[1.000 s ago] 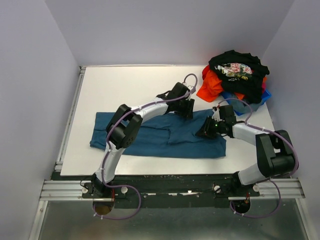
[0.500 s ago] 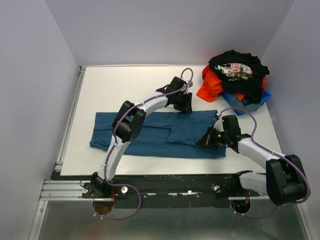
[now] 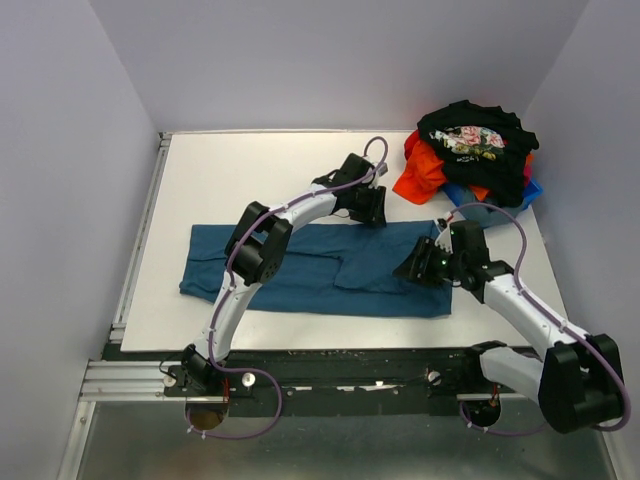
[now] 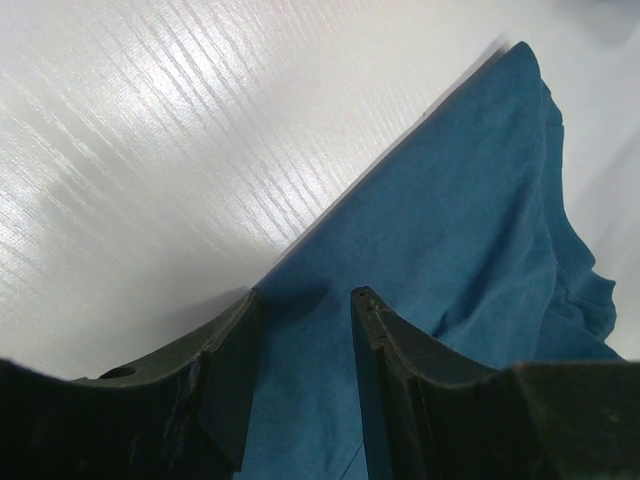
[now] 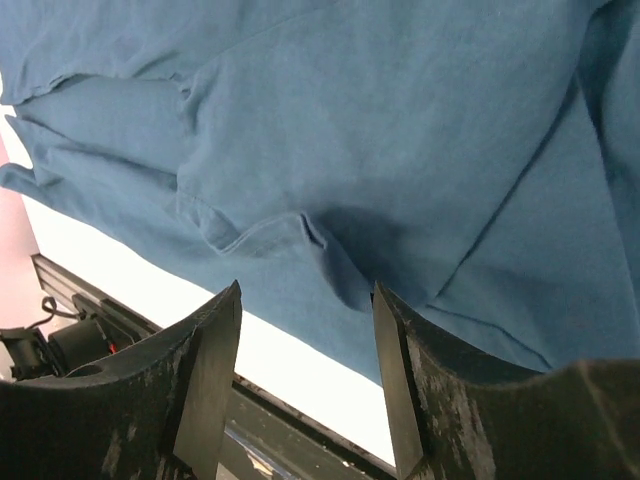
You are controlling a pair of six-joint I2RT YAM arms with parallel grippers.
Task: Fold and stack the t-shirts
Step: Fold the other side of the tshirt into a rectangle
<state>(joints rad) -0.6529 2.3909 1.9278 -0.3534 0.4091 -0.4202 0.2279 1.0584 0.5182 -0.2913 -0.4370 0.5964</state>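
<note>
Folding is barely begun: teal shirt [image 3: 320, 275] is spread, pile [image 3: 470, 140] is heaped at table's far right corner; left gripper [image 4: 305, 297] is part shut at the shirt's edge and right gripper [image 5: 306, 288] is opening, empty.

A white rectangular surface [image 3: 260, 170] with a faint wood-grain texture fills the middle of the top view. Three plain pale lavender-grey walls box it in: a back wall [image 3: 330, 60] across the top of the frame, a left wall [image 3: 60, 200] and a right wall [image 3: 590, 170]. A silver aluminium rail [image 3: 140, 240] runs down the surface's left edge, and a slotted aluminium beam [image 3: 130, 378] crosses the lower frame. Below it lies a dull grey metal floor panel [image 3: 330, 450]. In the left wrist view, soft light streaks the surface in bright bands.
</note>
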